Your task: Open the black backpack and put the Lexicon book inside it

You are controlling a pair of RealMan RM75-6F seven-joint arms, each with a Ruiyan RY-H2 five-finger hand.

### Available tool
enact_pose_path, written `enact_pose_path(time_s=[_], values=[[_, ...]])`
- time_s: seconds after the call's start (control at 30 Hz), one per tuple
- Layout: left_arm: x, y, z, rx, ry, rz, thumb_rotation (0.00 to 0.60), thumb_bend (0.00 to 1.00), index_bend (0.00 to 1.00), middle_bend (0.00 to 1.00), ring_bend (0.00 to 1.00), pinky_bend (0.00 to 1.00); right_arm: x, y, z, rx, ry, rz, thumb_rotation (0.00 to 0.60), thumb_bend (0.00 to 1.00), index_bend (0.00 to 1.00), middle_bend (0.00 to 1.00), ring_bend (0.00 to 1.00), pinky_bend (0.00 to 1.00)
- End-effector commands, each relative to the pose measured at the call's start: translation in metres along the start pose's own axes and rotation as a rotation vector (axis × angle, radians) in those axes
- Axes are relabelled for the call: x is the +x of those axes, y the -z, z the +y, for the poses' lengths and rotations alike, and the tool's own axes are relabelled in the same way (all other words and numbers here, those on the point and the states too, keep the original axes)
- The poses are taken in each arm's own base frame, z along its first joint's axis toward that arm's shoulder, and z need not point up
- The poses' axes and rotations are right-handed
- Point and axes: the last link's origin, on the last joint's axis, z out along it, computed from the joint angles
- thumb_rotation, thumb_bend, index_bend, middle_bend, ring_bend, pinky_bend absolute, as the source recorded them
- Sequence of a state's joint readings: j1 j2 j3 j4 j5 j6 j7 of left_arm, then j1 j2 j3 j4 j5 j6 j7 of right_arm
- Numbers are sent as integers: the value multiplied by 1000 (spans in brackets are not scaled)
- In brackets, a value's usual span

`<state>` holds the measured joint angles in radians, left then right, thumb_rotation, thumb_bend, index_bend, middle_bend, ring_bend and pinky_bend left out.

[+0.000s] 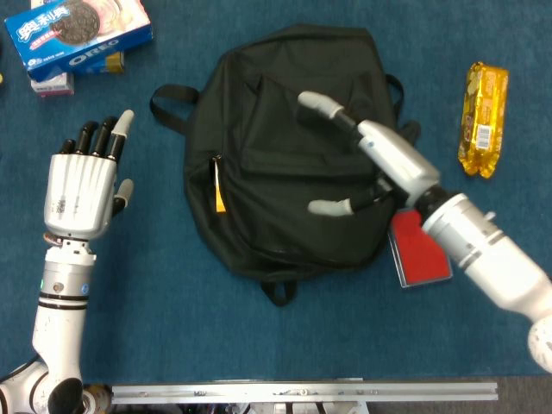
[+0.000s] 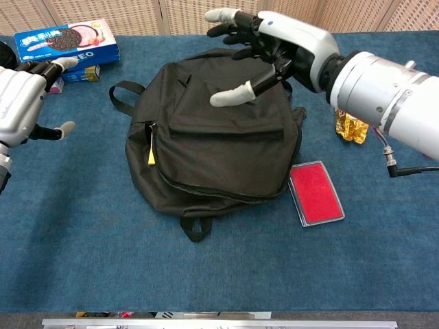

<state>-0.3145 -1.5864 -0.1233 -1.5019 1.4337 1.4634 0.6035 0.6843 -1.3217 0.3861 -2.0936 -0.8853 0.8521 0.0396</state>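
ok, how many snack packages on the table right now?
2, maybe more: the Oreo box at far left, with a smaller box half hidden under it, unclear what; a gold wrapped pack right of the backpack.
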Motion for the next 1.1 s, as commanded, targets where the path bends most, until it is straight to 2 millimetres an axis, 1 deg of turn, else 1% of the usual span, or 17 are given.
enact_pose_path(time_s=[0.03, 0.1, 0.17, 0.27, 0.3, 0.37, 0.47, 0.57, 0.67, 0.77, 0.93, 1.1], values=[[3, -1, -6, 4, 18, 1, 600, 212, 128, 235, 236, 488, 27, 15, 11, 2, 48, 113, 600, 77, 19, 163, 20, 112], [5, -1, -10, 3, 34, 2, 600, 212, 129, 235, 236, 483, 43, 25, 18, -1, 81, 178, 600, 163, 124, 226, 69, 148], [8, 0, -14, 2, 58, 1, 600, 212, 138, 235, 236, 483, 57, 34, 25, -2, 131, 242, 600, 265, 264, 307, 147, 223], [13, 1, -22, 4, 87, -5, 600, 212, 158, 238, 236, 483, 77, 49, 39, -22, 232, 323, 600, 385, 434, 401, 253, 332], [14, 2, -24, 5, 96, -7, 600, 212, 163, 240, 236, 483, 82, 54, 45, -32, 265, 341, 600, 401, 465, 420, 277, 359], [17, 4, -30, 11, 126, -15, 600, 213, 166, 243, 237, 483, 92, 64, 58, -58, 344, 369, 600, 427, 536, 464, 334, 451], [21, 8, -39, 19, 178, -28, 600, 212, 174, 246, 237, 483, 105, 80, 78, -106, 441, 402, 600, 443, 570, 494, 368, 493], [23, 12, -50, 19, 218, -41, 600, 212, 189, 247, 237, 480, 113, 96, 95, -147, 506, 411, 600, 447, 579, 514, 396, 494], [25, 18, -61, 19, 245, -69, 600, 212, 209, 250, 237, 469, 122, 114, 111, -172, 582, 439, 600, 447, 590, 516, 399, 494], [27, 27, -72, 9, 285, -91, 600, 212, 224, 257, 237, 461, 130, 133, 126, -193, 616, 482, 600, 445, 595, 516, 399, 494], [33, 42, -87, 26, 324, -101, 600, 213, 252, 265, 237, 460, 133, 163, 151, -228, 649, 514, 600, 399, 609, 517, 399, 494], [36, 60, -96, 32, 328, -94, 600, 212, 279, 275, 237, 460, 131, 184, 169, -268, 675, 528, 600, 356, 625, 528, 402, 494]])
